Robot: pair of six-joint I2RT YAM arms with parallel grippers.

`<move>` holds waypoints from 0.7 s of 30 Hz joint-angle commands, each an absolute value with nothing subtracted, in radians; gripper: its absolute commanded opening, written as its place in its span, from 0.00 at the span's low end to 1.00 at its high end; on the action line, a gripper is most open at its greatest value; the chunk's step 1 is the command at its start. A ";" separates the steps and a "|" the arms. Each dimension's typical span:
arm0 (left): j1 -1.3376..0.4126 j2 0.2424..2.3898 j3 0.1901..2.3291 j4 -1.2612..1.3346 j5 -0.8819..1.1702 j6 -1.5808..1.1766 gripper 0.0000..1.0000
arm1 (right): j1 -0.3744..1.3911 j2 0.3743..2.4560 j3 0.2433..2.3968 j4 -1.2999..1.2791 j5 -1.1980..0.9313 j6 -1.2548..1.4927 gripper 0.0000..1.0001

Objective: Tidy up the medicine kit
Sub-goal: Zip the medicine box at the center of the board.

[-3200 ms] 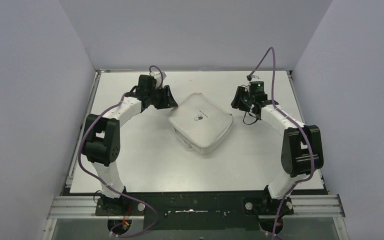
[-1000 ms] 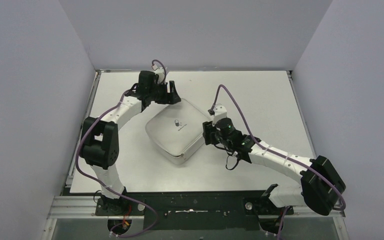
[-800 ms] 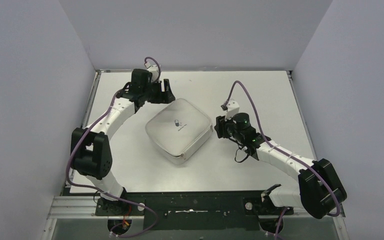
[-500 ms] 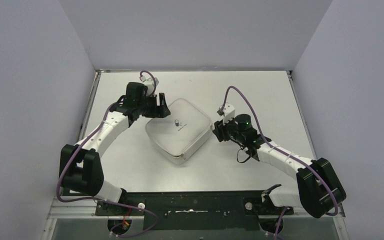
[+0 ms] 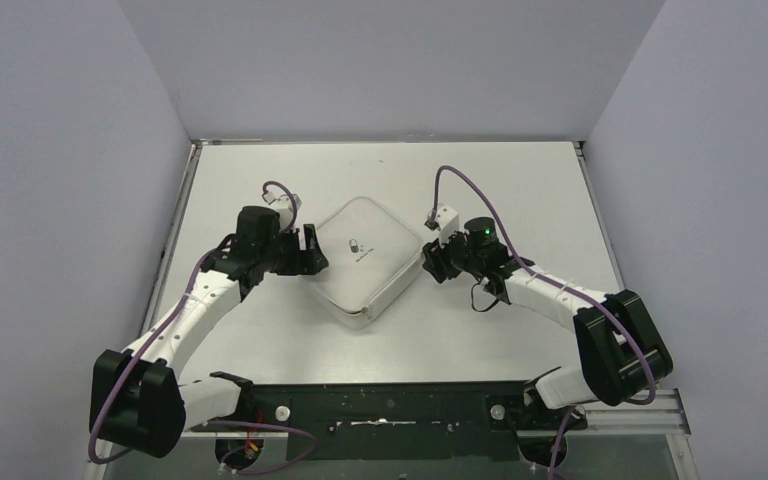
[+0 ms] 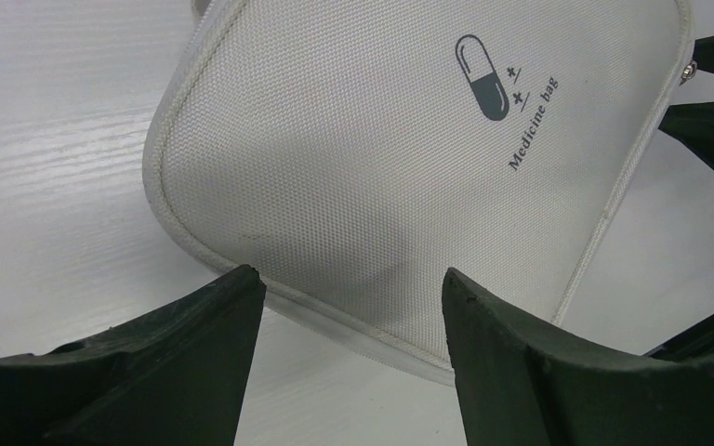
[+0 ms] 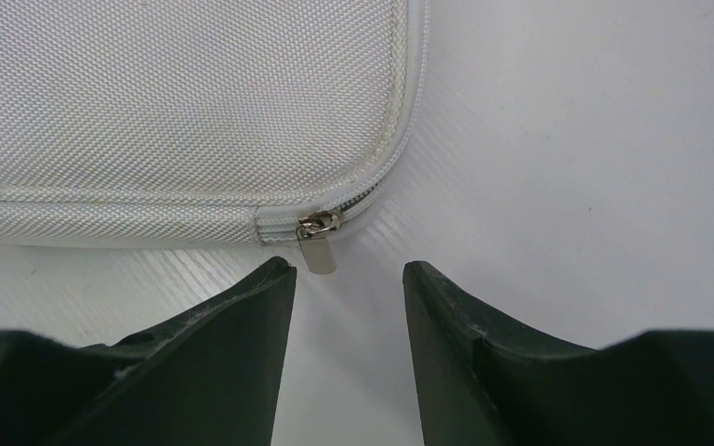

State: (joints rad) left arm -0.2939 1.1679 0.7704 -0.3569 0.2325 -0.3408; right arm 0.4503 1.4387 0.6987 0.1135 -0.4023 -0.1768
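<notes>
Right wrist: my right end effector point(image 7: 349, 268) spread apart, zipper pull point(image 7: 317, 251) of medicine kit point(image 7: 177, 111) at frame centre, ungripped. Left wrist: my left end effector point(image 6: 351, 279) also apart, at kit edge, lower frame.

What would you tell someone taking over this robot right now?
Left gripper: open, empty, at the kit's left edge.
Right gripper: open, empty, lined up just short of the zip pull at the kit's right corner.
Kit: flat on the table, zipped shut.
Done: both arms are in position.
Left: grip the pull, unzip, then probably sort the contents.
</notes>
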 commanded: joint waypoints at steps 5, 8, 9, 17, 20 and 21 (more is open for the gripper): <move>-0.301 1.136 0.694 -0.274 0.218 -0.424 0.66 | 0.458 1.498 0.787 0.127 -0.430 -0.220 0.47; -0.301 1.141 0.684 -0.249 0.226 -0.429 0.62 | 0.460 1.504 0.790 0.133 -0.417 -0.233 0.47; -0.302 1.144 0.683 -0.246 0.226 -0.429 0.62 | 0.460 1.507 0.793 0.130 -0.417 -0.239 0.47; -0.302 1.177 0.677 -0.237 0.224 -0.426 0.57 | 0.462 1.530 0.799 0.145 -0.433 -0.272 0.40; -0.302 1.188 0.684 -0.245 0.222 -0.423 0.56 | 0.462 1.522 0.790 0.159 -0.424 -0.286 0.26; -0.302 1.191 0.688 -0.248 0.219 -0.419 0.56 | 0.462 1.518 0.785 0.162 -0.413 -0.289 0.22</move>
